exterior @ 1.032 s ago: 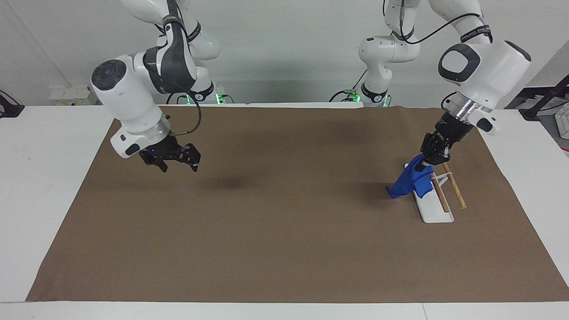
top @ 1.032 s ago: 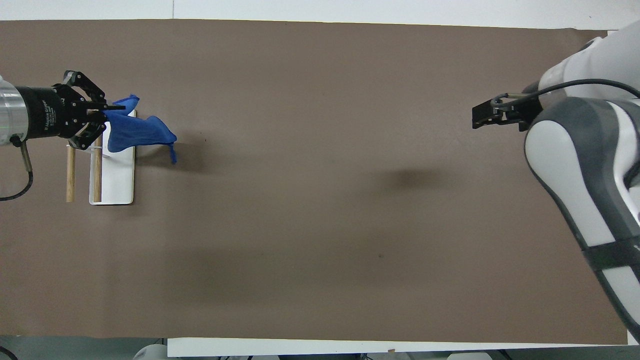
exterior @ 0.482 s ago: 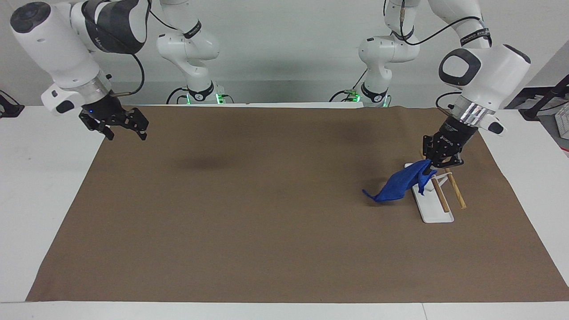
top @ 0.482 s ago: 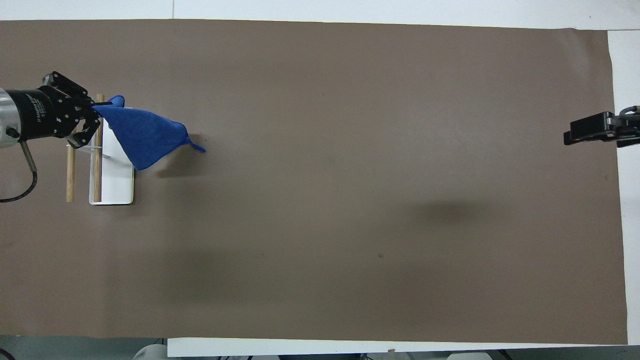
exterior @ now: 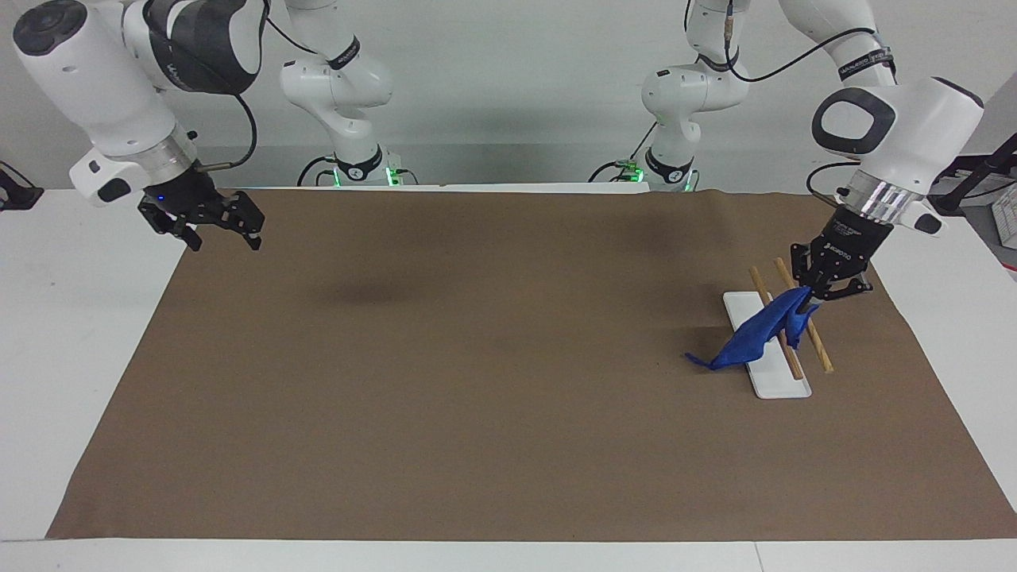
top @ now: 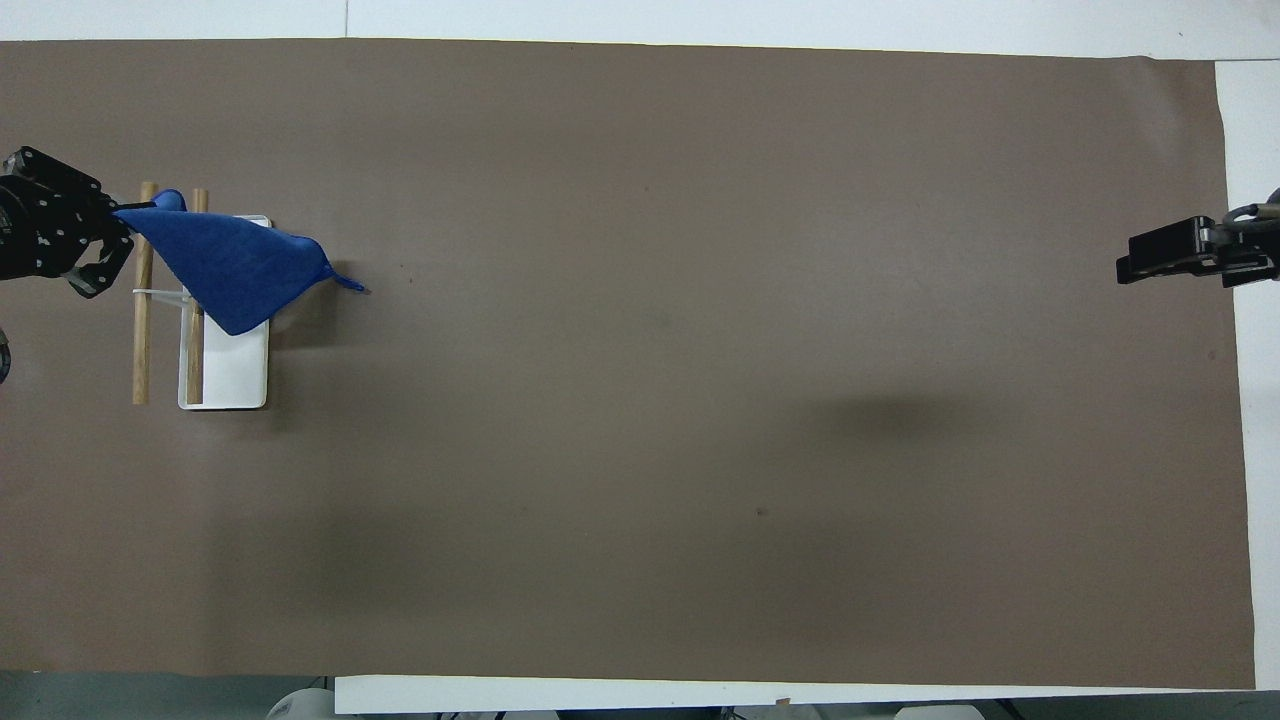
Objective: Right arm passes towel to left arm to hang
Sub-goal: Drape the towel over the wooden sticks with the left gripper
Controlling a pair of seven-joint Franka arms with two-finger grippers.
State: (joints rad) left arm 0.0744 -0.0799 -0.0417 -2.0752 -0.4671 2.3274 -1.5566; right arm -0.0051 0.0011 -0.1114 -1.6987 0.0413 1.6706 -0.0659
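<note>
Blue fuzzy towel point(exterior: 755, 338) pinched by one corner in the left gripper point(exterior: 822, 290), fingertips pressed together on the cloth. Draped slantwise across the little rack point(exterior: 775, 381) down at the left arm's end of the table: white base plate, two wooden rails point(exterior: 814, 342) on thin wire legs. Hangs over both rails, loose end trailing off toward the middle of the brown mat point(exterior: 493, 381), tip just above or touching it, can't tell which. From overhead, same story: towel point(top: 225, 265) spread as a triangle over the rails point(top: 141, 340) and the white base point(top: 235, 375), left gripper point(top: 105, 235) just past the outer rail.

Right gripper point(exterior: 218, 230) up in the air over the mat's edge at the right arm's end, jaws spread wide, holding nothing. Waiting there, well apart from towel and rack. Only its tip point(top: 1165, 250) pokes into the overhead view.
</note>
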